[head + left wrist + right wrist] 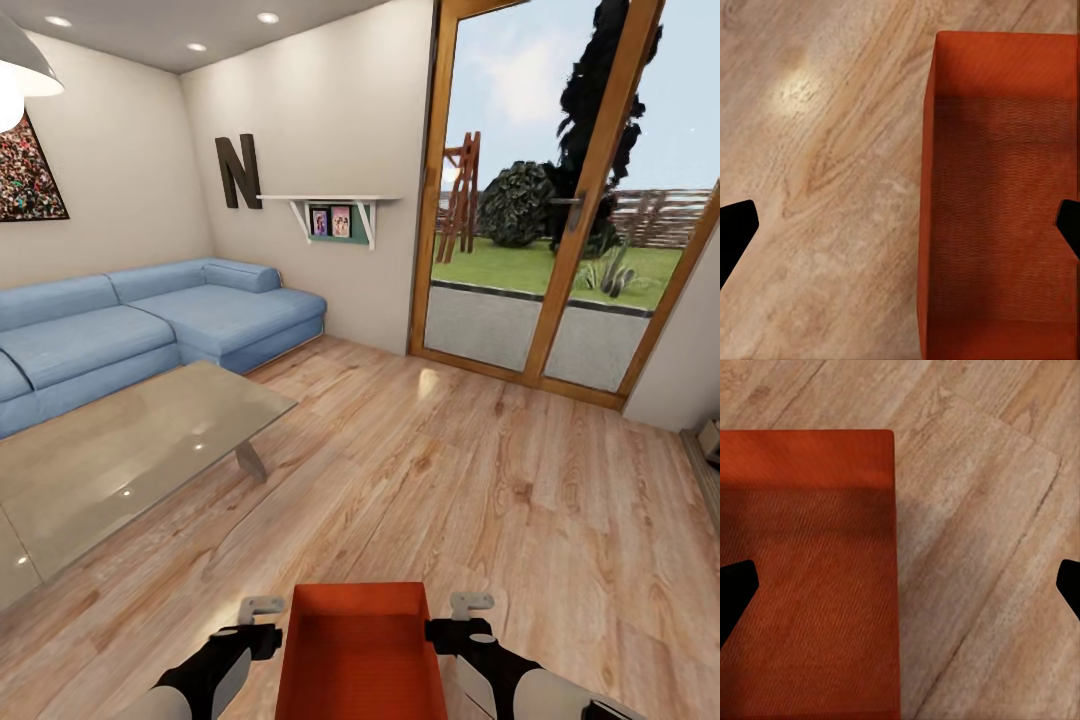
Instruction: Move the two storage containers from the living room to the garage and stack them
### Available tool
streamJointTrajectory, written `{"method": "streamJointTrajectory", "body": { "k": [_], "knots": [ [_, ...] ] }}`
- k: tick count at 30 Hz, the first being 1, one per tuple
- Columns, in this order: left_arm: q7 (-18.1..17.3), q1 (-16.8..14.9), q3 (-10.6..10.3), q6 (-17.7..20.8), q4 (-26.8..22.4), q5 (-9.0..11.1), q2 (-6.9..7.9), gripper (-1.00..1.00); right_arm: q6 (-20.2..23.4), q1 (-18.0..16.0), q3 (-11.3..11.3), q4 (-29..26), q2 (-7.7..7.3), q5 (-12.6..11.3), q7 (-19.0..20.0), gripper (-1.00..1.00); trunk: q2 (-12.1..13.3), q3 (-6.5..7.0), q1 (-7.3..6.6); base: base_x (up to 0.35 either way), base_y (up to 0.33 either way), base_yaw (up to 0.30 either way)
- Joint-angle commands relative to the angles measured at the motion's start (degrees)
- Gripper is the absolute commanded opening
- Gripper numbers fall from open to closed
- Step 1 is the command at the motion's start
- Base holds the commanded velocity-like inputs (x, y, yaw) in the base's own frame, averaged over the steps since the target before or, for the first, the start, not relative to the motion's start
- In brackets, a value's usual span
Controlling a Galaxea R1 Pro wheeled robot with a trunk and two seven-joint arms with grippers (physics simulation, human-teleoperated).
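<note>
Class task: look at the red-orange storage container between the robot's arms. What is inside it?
The storage container shows only its bare red-orange interior; nothing lies in the visible part. Its near end is cut off by the picture edge.

One storage container (360,655) shows at the bottom middle of the head view: a plain red-orange rectangular bin with an open top, thin straight walls and nothing inside, sitting level with its long side running away from the robot. It is in the living room, above the light wood-plank floor (480,480) and to the right of the low glass-topped coffee table (120,450); whether it touches the planks cannot be told
</note>
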Motion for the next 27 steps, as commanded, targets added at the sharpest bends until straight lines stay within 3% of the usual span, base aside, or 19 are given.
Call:
{"method": "streamJointTrajectory", "body": {
  "k": [1, 17, 27],
  "knots": [
    [0.3, 0.0, -0.3, 0.4, -0.2, 0.6, -0.15, 1.00, -0.1, 0.0, 0.5, 0.0, 0.00, -0.5, -0.2, 1.00, 0.0, -0.05, -0.01, 0.000, 0.000, 0.000],
    [0.2, 0.0, -0.4, 0.5, 0.0, 0.7, -0.31, 1.00, 0.2, 0.0, 0.5, -0.1, 0.07, -0.6, -0.2, 1.00, -5.6, -2.57, 3.07, 0.000, 0.000, 0.000],
    [0.2, 0.0, -0.4, 0.5, 0.0, 0.7, -0.29, 1.00, 0.3, 0.0, 0.5, -0.1, 0.16, -0.5, -0.2, 1.00, -9.6, -5.05, 5.26, 0.000, 0.000, 0.000]
  ]
}}
